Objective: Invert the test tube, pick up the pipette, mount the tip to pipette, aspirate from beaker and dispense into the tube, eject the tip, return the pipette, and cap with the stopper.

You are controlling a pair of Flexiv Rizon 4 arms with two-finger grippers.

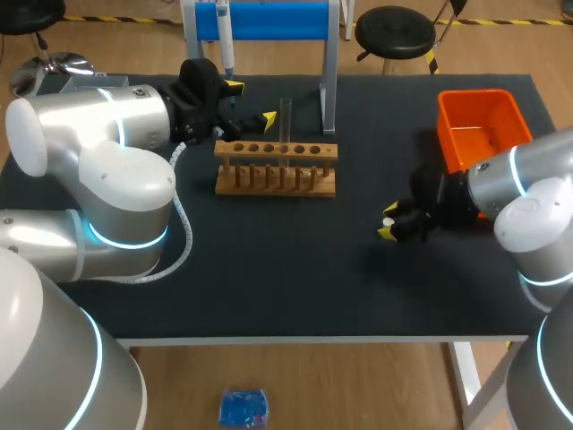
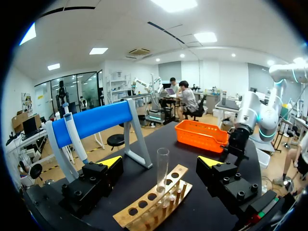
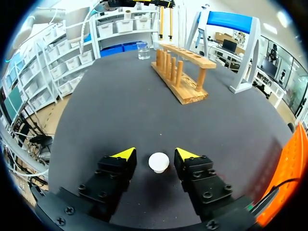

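The left hand [image 1: 251, 103] hung at the far side of the rack [image 1: 276, 168], fingers wide apart and holding nothing. From its wrist, the glass tube [image 2: 162, 168] stood upright in one of the rack's holes, just ahead of the gap between the fingers and touching neither. The pipette [image 1: 226, 40] hung on the blue stand [image 1: 269, 20] at the back of the dark surface [image 1: 295, 269]. The right hand [image 1: 389, 222] sat low near the orange bin [image 1: 479, 125], also open. The white stopper [image 3: 159, 162] lay on the surface between its yellow tips, with a gap on each side. The beaker [image 3: 143, 50] stood beyond the rack's far end.
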